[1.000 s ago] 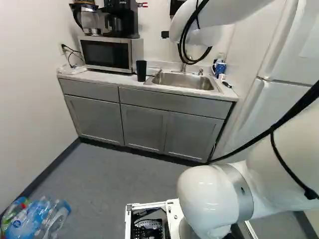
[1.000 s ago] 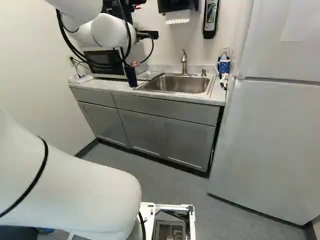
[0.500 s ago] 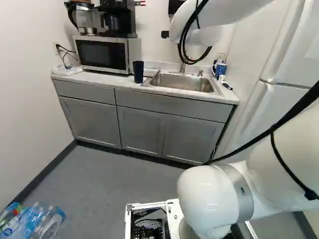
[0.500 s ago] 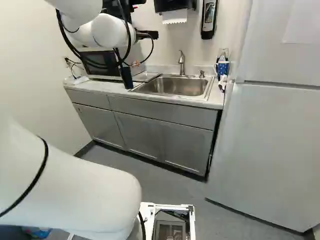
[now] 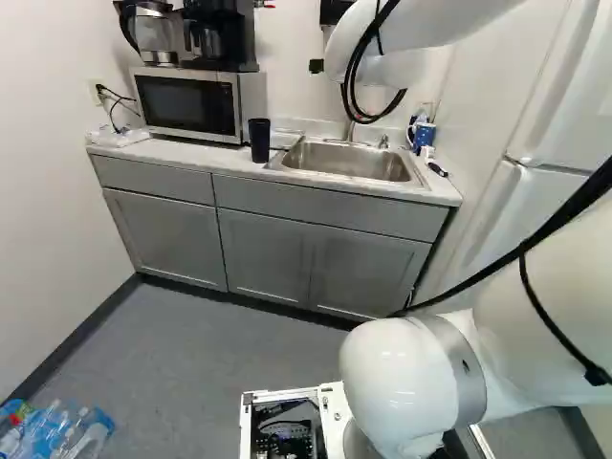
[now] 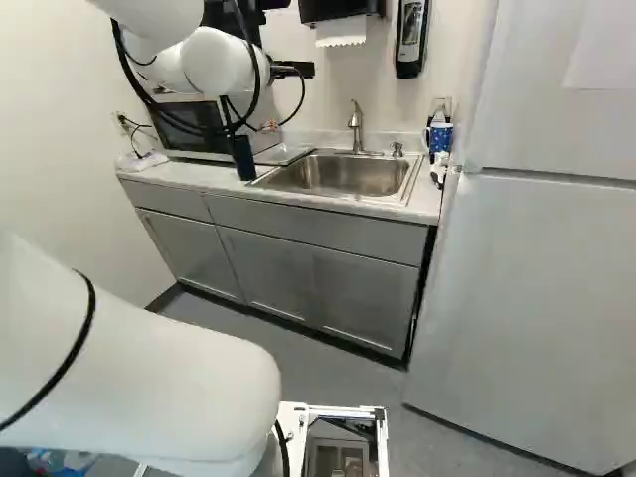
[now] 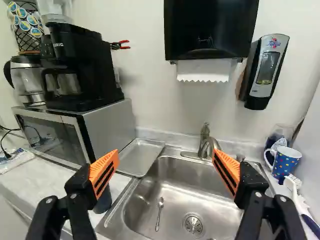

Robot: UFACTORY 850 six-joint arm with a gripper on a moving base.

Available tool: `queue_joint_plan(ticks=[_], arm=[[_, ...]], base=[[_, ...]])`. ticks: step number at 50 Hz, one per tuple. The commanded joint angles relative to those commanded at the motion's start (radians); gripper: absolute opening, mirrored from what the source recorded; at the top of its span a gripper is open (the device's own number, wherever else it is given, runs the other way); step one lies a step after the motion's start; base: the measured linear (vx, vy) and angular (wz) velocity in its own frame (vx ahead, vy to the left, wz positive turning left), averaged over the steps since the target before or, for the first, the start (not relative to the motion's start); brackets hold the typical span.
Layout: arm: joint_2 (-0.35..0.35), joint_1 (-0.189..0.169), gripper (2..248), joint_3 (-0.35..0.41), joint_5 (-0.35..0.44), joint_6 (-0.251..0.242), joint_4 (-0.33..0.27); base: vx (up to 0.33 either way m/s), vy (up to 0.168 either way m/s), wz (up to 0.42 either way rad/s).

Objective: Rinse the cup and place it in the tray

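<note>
wrist view: the hand (image 6: 290,71) is spread wide, with a broad gap between its orange pads (image 7: 104,172) and nothing pinched there. the dark cup (image 5: 259,141) isn't in that gap; it's lower down, beyond the finger on the microwave (image 7: 107,122) side, on the table (image 7: 30,185) near the rim of the sink (image 7: 170,200). the metal tray (image 7: 140,157) lies between microwave and sink, close behind the cup.

that same finger hides most of the cup in the wrist view, so only a slice of its lower side peeks out under the pad. in the left base view the white arm (image 5: 402,24) blocks nearly all of the hand, and the right base view gives only a bit of black past the arm's end. i can't see into the cup from any side, so whether it holds anything i can't tell.

as for looks, the cup is a tall, plain tumbler, nearly black with a bluish cast, slightly wider at the mouth, and it stands upright. a spoon (image 7: 159,212) lies in the sink, and a blue spotted mug (image 7: 285,161) stands at its far side from the cup.
</note>
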Motion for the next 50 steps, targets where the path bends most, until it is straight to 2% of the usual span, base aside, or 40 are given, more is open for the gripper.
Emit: queue_joint_plan(ticks=[16,50], arm=[[0.0,0.0,247,0.0,0.0,0.0,0.0],[0.0,0.0,247,0.0,0.0,0.0,0.0]], base=[[0.09,-0.042,0.011],[0.076,-0.019,0.104]])
